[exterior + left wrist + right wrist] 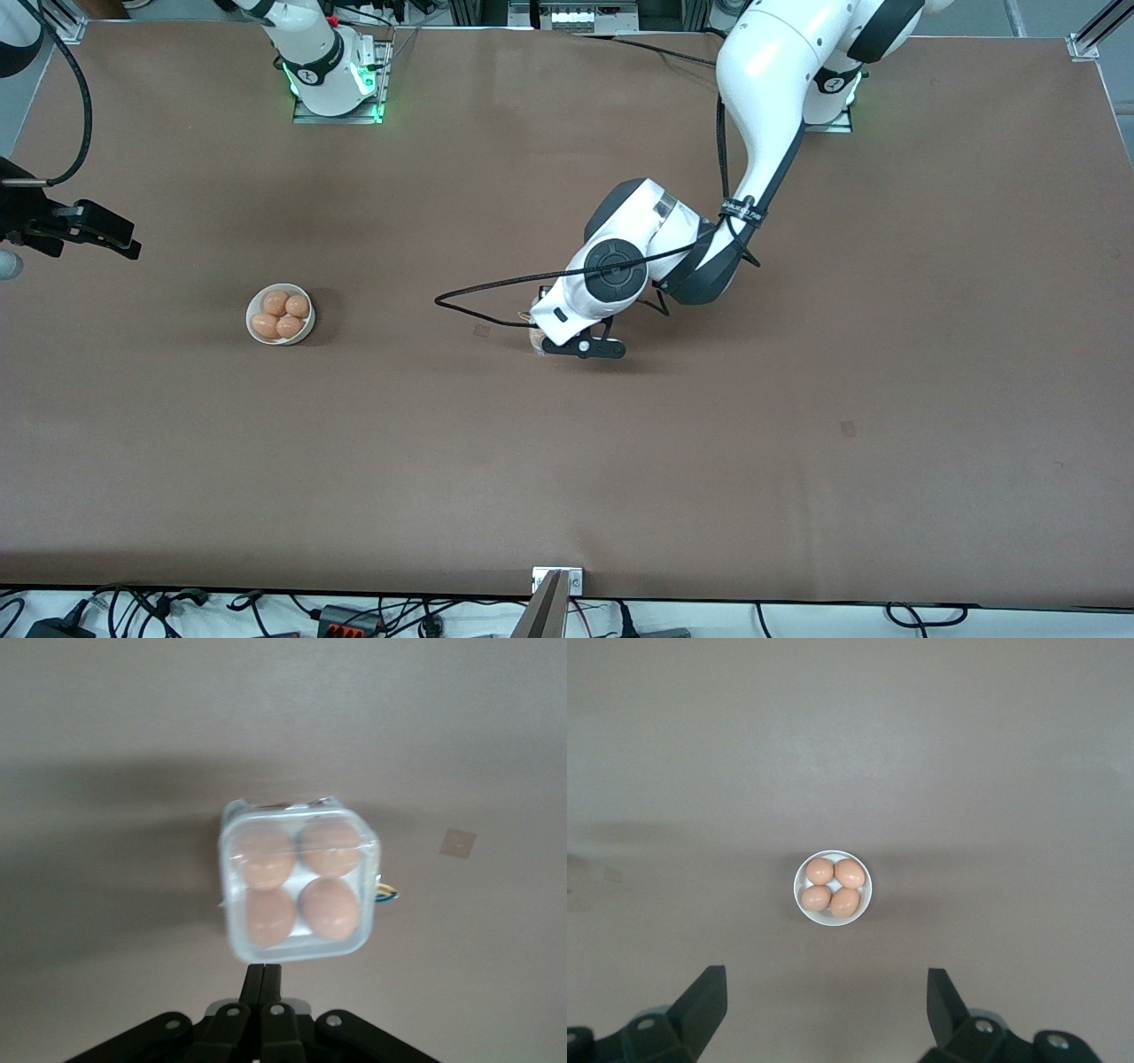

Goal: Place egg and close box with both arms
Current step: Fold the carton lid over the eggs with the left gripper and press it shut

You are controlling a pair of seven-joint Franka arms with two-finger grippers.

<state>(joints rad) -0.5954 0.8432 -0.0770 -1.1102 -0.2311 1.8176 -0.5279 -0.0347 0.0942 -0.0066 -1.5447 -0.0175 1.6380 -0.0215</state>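
Box [298, 879] is above the brown desk [797, 425] near mid-frame in the front view, mostly hidden under the left arm's wrist; only a sliver shows there. Left wrist view shows it whole, centre of frame: clear lid down over 4 tan eggs, one per cell. Can't tell which egg is the task's egg; all 4 cells filled.

Left tool [263, 973] w/ fingers pressed together, right at the box edge; contact w/ box not clear. In the front view it's [585, 347] raised above the desk, mid-frame.

Right tool [827, 992] w/ fingers spread wide apart, empty, up over the bowl [834, 887]. Front view has it [93, 232] at the left edge of frame, arm waiting.

Bowl [281, 314] is white, round, holds 4 more eggs, left-centre of the front frame, toward the right arm's end of the desk, well apart from the box.
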